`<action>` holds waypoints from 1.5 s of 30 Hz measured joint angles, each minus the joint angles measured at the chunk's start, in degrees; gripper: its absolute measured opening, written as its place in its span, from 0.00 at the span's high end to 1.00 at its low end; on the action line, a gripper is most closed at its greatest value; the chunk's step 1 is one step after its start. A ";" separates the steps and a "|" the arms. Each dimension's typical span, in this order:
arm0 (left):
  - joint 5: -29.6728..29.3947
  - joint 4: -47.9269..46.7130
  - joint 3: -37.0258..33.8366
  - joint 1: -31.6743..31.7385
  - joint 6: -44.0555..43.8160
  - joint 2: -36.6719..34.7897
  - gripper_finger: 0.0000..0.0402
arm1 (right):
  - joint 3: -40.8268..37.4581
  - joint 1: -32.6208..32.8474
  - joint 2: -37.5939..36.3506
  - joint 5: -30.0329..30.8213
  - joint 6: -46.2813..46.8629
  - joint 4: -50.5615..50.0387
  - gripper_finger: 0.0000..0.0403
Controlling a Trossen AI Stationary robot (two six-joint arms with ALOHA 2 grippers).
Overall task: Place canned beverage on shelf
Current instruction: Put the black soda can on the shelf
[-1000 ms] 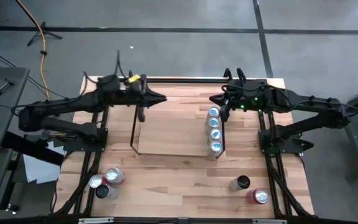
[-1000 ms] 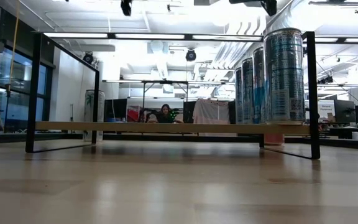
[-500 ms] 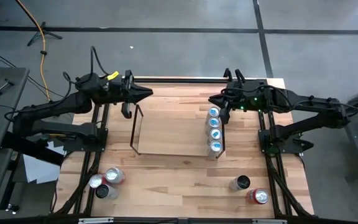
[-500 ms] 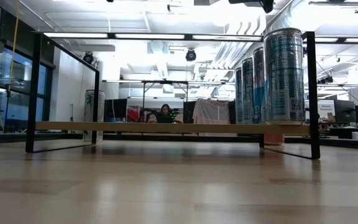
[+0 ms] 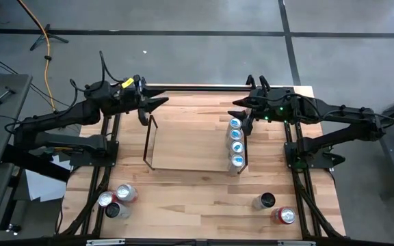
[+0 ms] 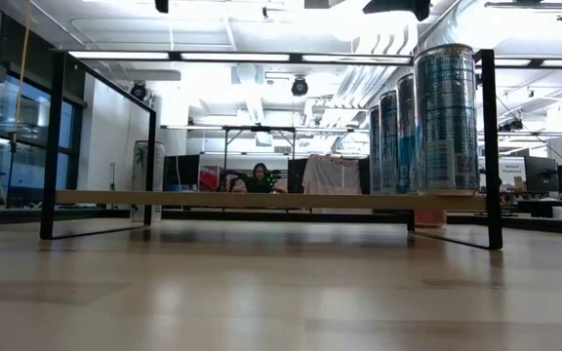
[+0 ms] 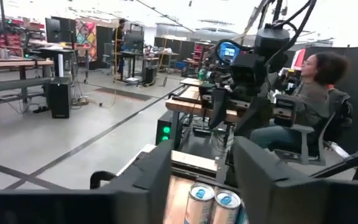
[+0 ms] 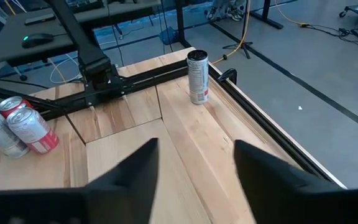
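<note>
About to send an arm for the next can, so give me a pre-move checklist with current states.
1. Left pincer open and empty: ok.
2. Right pincer open and empty: ok.
3. Both pincers raised above shelf height: ok.
4. Free room on the shelf beside its four cans: ok.
5. Loose cans in view, front-left cans and front-right cans: ok.
6. All loose cans upright: cannot tell.
</note>
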 joint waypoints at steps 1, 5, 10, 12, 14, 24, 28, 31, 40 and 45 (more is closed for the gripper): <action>-0.05 -0.18 0.00 0.00 0.01 -0.18 0.61 | -0.01 0.00 0.00 0.00 -0.01 0.00 0.45; -2.16 -1.20 -0.02 0.00 -1.59 -1.09 0.45 | -0.02 0.00 0.00 0.00 0.04 0.00 0.29; -5.69 -3.35 -0.02 0.00 -2.05 -3.18 0.31 | -0.04 0.00 0.00 0.02 1.34 -0.06 0.18; -6.71 -4.31 -0.02 0.00 -2.10 -3.85 0.27 | -0.04 0.02 0.00 0.02 1.49 -0.07 0.17; -8.29 -5.61 -0.02 0.00 -2.35 -4.44 0.24 | -0.04 0.02 0.00 0.03 1.51 -0.07 0.17; -14.56 -21.66 6.79 10.59 -13.15 2.11 0.22 | -0.04 0.02 0.00 0.87 6.13 -1.13 0.17; -14.43 -39.19 17.48 21.07 -12.48 12.69 0.22 | -0.07 0.02 0.02 0.87 6.15 -2.40 0.17; -14.43 -52.74 24.98 28.03 -12.47 21.62 0.22 | -0.07 0.02 0.34 0.86 6.21 -2.92 0.17; -13.05 -67.99 25.86 35.26 -16.10 34.09 0.22 | -0.09 0.07 1.94 0.81 6.08 -4.62 0.17; -12.85 -62.72 22.55 35.74 -18.84 34.35 0.22 | -0.09 0.07 3.37 0.63 6.06 -5.50 0.17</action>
